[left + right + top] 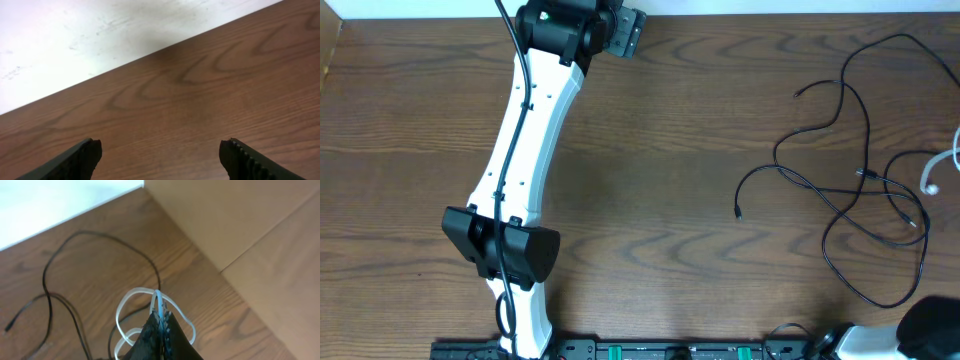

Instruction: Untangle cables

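Observation:
The black cables (pixel 860 175) lie in a loose tangle on the right of the wooden table, with loops crossing one another; they also show in the right wrist view (pixel 47 297). The white cable (pixel 932 180) shows at the table's right edge. In the right wrist view my right gripper (pixel 160 311) is shut on the white cable (pixel 125 302), whose loops hang around the fingers. The right gripper itself is out of the overhead view. My left gripper (pixel 161 150) is open and empty over bare wood at the table's far edge, at the top of the overhead view (pixel 620 35).
The left arm (pixel 525 150) stretches from the front edge to the far edge on the left side. A tan wall or panel (pixel 240 225) stands past the table's right edge. The white floor (pixel 75 35) lies beyond the far edge.

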